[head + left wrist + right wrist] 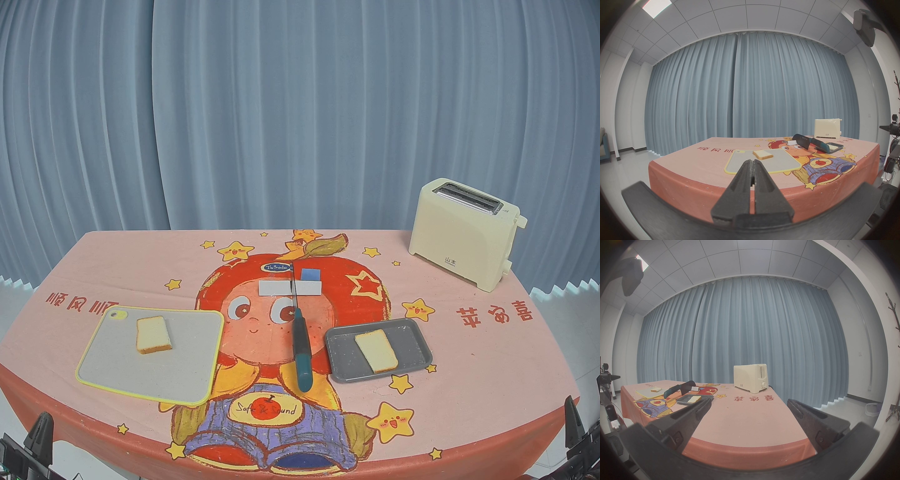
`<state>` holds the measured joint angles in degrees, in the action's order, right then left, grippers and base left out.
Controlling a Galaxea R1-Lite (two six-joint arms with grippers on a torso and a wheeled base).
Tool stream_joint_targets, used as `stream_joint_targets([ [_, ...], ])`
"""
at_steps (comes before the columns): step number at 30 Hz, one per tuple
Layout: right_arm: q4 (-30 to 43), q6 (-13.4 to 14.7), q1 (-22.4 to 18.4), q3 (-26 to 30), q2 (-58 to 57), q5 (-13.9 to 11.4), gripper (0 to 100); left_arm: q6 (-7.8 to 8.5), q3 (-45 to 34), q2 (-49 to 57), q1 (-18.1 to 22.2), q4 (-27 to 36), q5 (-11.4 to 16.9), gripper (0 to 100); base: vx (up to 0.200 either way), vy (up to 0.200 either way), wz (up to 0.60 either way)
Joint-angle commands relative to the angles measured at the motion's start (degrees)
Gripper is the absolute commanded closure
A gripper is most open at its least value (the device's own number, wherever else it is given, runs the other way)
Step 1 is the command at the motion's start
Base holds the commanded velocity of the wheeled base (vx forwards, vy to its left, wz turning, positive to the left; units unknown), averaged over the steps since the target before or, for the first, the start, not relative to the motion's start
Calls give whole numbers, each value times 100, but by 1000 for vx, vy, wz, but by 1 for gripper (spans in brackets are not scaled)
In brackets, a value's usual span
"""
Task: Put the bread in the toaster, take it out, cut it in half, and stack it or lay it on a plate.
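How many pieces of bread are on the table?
2. One bread slice lies on the cutting board at the robot's left; the other slice lies in the grey tray right of the knife. The toaster slots could hide more.

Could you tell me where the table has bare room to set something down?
Free: the cutting board's near half, the cloth between toaster and tray, and the far left corner. Crowded: the middle, where knife and tray lie close.

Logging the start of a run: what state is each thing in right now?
Toaster: upright, no bread sticking out.
Left bread slice: lying flat on cutting board.
Right bread slice: lying flat in grey tray.
Knife: unheld, lying between board and tray.
Left gripper: shut, empty.
Right gripper: open, empty.
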<state>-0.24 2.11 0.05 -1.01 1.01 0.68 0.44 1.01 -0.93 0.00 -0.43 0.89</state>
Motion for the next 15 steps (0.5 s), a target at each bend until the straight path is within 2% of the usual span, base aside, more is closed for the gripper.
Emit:
stream_joint_targets([
  [1, -2, 0, 4, 101, -101, 2, 0, 0, -101, 49, 0, -10, -1, 100, 0, 0, 0],
  [15, -2, 0, 4, 101, -101, 2, 0, 9, -101, 49, 0, -19, -1, 100, 0, 0, 0],
])
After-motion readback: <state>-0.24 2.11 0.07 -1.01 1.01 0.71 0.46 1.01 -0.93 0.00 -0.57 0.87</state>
